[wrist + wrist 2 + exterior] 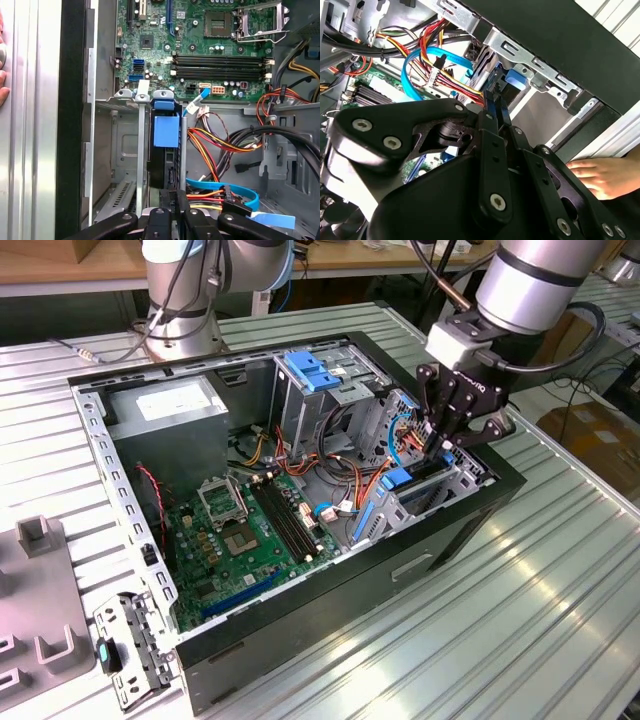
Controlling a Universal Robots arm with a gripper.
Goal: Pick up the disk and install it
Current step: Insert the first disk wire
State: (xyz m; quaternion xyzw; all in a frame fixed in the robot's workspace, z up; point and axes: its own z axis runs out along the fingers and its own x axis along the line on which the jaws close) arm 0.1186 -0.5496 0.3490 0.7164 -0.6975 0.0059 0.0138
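Directly below my claw [447,440], pinched on its rear edge, the disk [165,150] stands upright, long axis running down into the bay.

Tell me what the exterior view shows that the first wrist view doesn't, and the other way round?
Exterior view alone: the robot arm, the grey power-supply box, and a loose metal bracket on the table. First wrist view alone: a person's fingers on the table outside the computer case. Both: the motherboard, the gripper, and the blue-framed disk standing in its drive bay.
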